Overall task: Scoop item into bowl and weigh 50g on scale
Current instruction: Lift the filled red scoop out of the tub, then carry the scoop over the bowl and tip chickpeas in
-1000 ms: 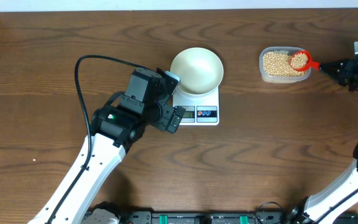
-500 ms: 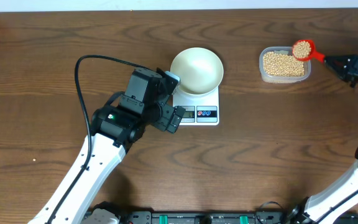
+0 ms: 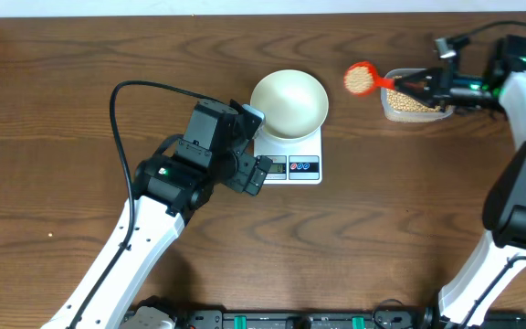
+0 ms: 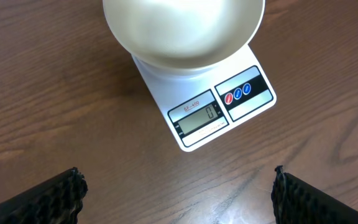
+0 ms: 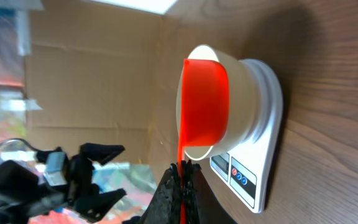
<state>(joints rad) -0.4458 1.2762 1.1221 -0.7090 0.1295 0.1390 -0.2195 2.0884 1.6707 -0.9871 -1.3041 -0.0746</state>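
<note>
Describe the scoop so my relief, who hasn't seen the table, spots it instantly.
Find the white scale mid-table with the white bowl on it. To its right, between bowl and clear tub, is the scoop. It is small and red with a handle, heaped with tan beans.

Left arm [image 3: 167,178] rose from near edge, elbow bent, wrist facing down. Left gripper [image 4: 179,199] stood with jaws spread wide, empty. Right arm [image 3: 519,82] extended leftward at far side. Right gripper [image 5: 182,186] was pinched tight on red scoop [image 5: 205,106] handle.

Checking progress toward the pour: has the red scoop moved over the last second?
Yes. The red scoop has shifted left, from over the clear tub to the gap between tub and bowl.
</note>
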